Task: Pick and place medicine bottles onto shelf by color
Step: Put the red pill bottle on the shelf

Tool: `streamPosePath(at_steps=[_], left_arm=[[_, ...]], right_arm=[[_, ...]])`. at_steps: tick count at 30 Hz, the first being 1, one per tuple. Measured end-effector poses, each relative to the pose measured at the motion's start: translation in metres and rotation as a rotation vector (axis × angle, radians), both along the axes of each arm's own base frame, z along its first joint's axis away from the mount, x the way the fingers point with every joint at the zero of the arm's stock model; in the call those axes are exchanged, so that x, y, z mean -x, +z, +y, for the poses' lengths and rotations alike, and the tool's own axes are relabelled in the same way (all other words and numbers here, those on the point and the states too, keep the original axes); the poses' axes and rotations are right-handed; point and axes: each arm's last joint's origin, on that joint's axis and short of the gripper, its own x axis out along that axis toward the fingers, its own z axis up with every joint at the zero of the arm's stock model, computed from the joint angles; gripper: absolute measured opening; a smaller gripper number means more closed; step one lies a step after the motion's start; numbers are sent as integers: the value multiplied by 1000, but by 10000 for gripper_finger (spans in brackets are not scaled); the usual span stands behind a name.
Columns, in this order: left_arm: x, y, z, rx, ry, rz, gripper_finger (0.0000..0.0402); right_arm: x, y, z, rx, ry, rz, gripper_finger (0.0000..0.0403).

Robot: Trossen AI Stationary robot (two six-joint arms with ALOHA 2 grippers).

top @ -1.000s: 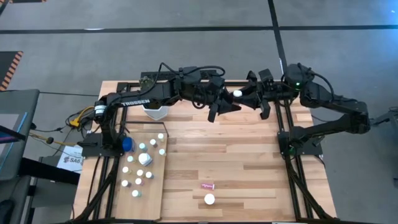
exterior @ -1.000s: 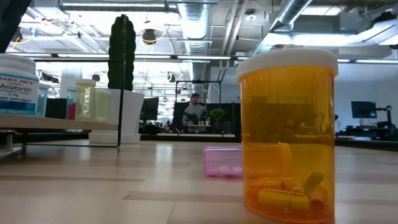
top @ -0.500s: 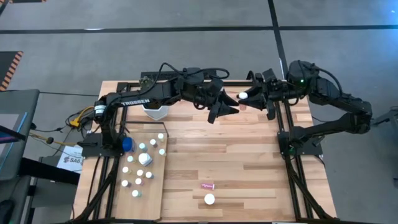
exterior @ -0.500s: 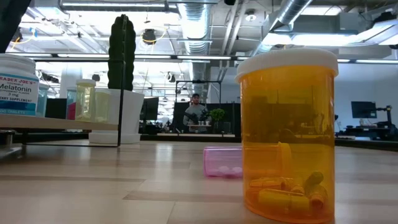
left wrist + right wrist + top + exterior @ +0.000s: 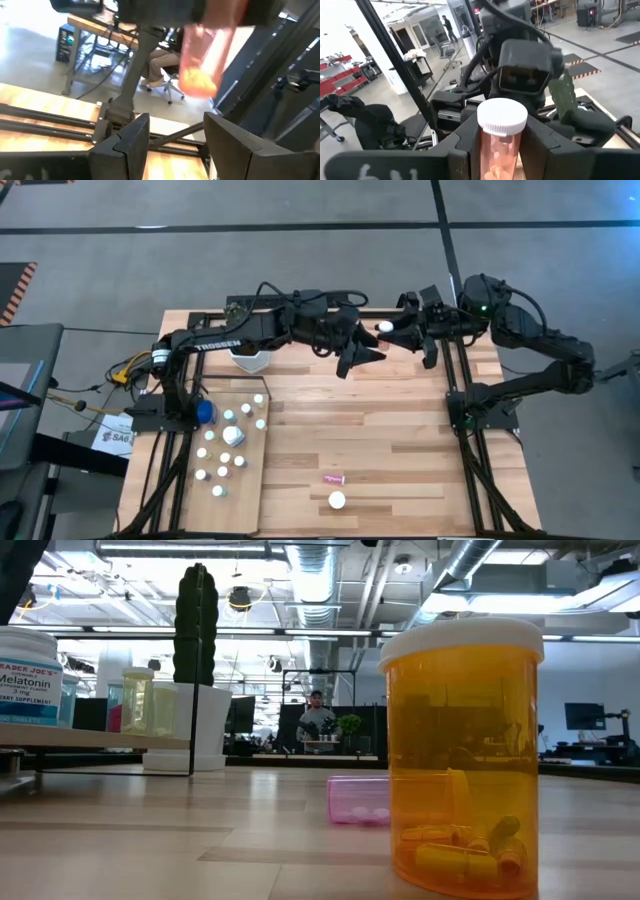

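A handover looks under way above the counter (image 5: 400, 440): the right end effector (image 5: 502, 145) clamps a pink bottle (image 5: 501, 137), and the left end effector (image 5: 172, 140), spread wide just beside it, must next close on it.

Glossy translucent plastic amber bottle (image 5: 462, 755) stands on the smooth, striped wooden tabletop (image 5: 400, 440).

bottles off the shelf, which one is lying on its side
The pink bottle on the bare tabletop near the front edge. The amber bottle just in front of it stands upright, and a third is held up in the right hand.
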Motion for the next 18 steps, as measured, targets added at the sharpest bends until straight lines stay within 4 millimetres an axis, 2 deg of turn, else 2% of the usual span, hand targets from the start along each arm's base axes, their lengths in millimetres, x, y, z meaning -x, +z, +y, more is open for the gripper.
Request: streamPosePath(at_steps=[9, 18], left_arm=[[0, 5, -1, -37, 10, -55, 168], [0, 6, -1, -44, 4, -67, 89]], right_arm=[[-14, -7, -2, 7, 6, 35, 125], [-17, -8, -3, 17, 4, 39, 125]])
